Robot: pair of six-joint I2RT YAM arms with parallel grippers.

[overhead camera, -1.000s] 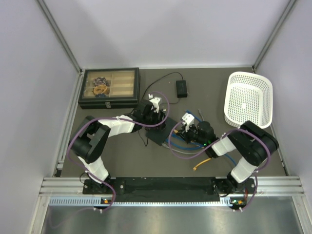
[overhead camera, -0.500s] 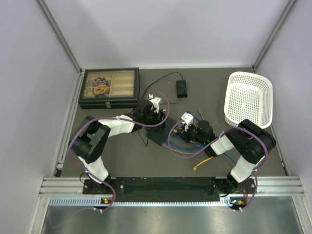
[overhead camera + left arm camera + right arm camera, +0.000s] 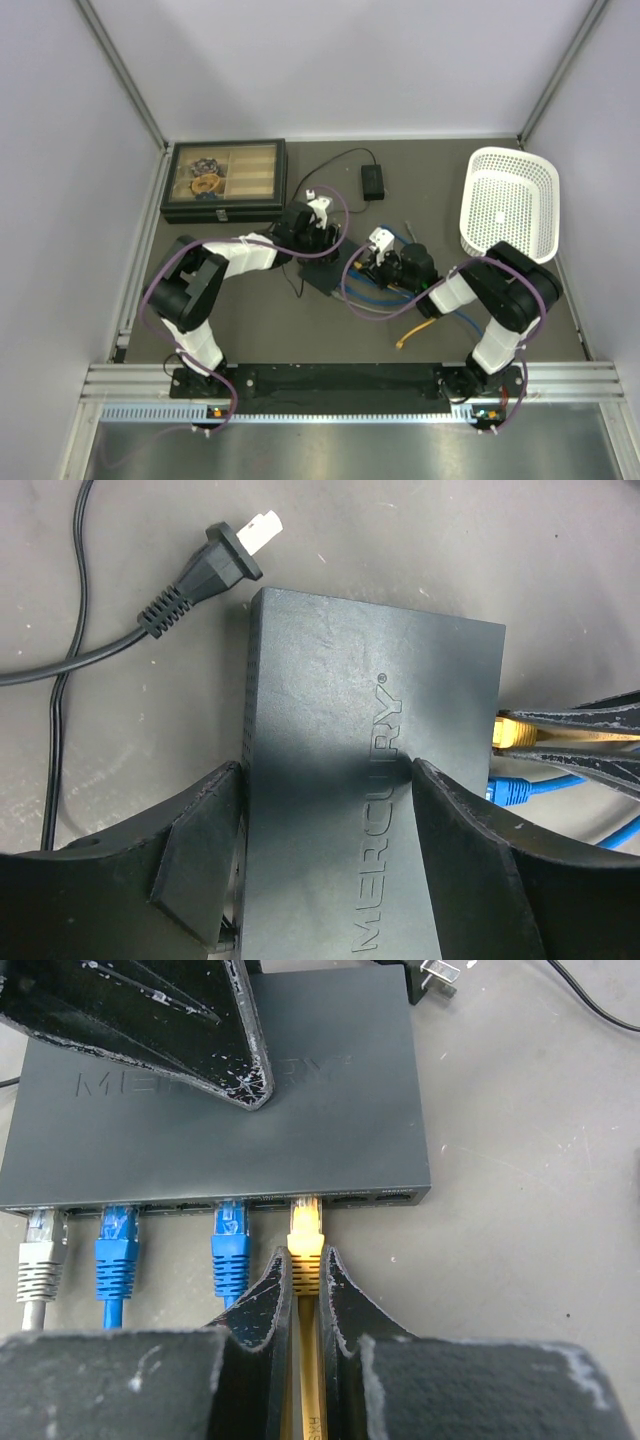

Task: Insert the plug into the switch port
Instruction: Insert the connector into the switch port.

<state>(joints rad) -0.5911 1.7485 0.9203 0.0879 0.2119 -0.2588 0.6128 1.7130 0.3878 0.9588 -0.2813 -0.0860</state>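
Note:
The dark grey switch [image 3: 330, 1110] [image 3: 370, 680] [image 3: 322, 272] lies flat mid-table. My right gripper [image 3: 306, 1255] [image 3: 374, 260] is shut on the yellow plug [image 3: 305, 1235] just behind its clear tip. That tip sits at the mouth of a switch port [image 3: 305, 1201] on the box's near edge; how deep it goes I cannot tell. My left gripper [image 3: 328, 770] [image 3: 318, 238] stands open over the switch. One of its fingers [image 3: 200, 830] is against the box's side and the other [image 3: 180, 1020] rests over the top.
Two blue plugs [image 3: 230, 1245] and a grey one [image 3: 42, 1260] fill ports left of the yellow one. A black power brick [image 3: 372, 180] and its lead's two-pin plug [image 3: 225, 565] lie behind the switch. A compartment case [image 3: 225, 180] is at back left, a white basket [image 3: 510, 205] at right.
My right gripper has edged left toward the switch with the yellow plug. The left gripper has stayed over the box, narrowing only slightly.

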